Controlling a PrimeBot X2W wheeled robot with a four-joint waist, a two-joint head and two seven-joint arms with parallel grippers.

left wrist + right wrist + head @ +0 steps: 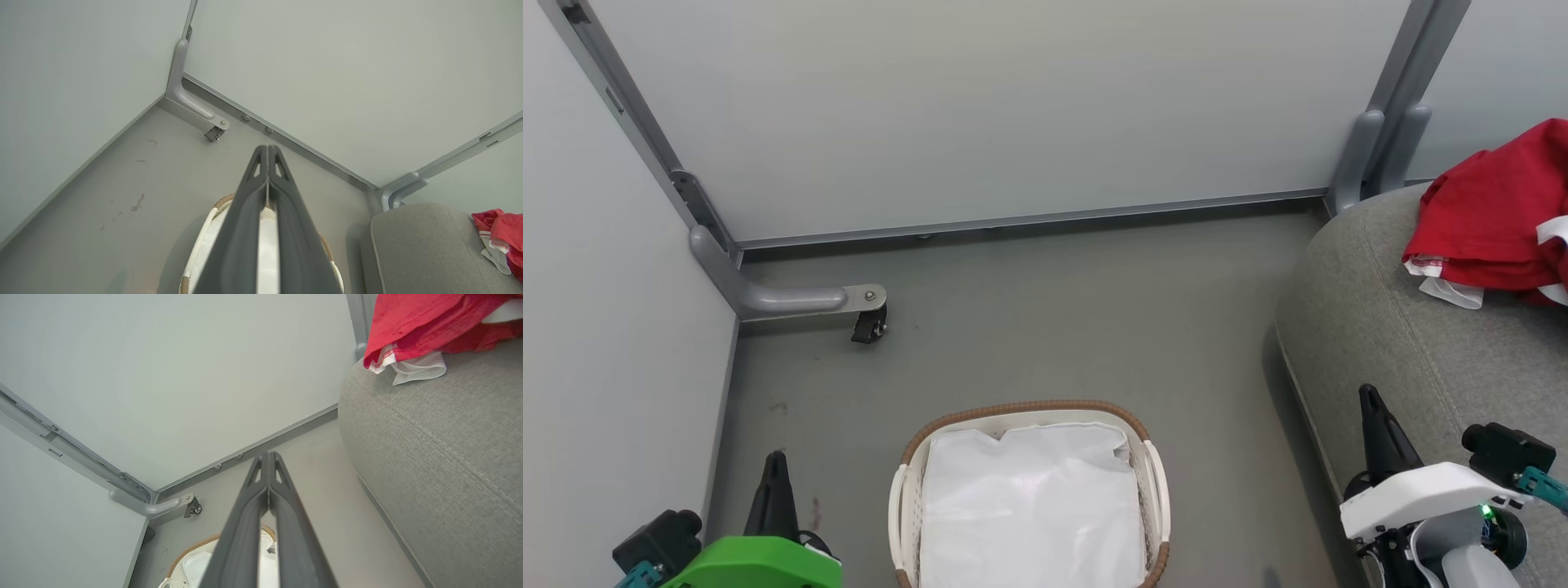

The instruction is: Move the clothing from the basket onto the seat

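1. Head view: the small oval white plastic basket with a brown woven rim (1029,405) stands on the grey floor (1094,327) between the arms, its white liner showing inside. Its long axis runs across the view, and its near side is cut off. To the right, the large grey fabric seat (1405,343) carries a crumpled red garment with white trim (1494,220) at its far end. The left pincer (774,465) and right pincer (1370,404) are each pressed together, holding nothing.
2. Left wrist view: the closed fingers cross the basket's far rim. The seat and garment lie well off to the right.
3. Right wrist view: the seat's stitched seam shows close up. The garment's white hem droops toward the seat's rounded edge.
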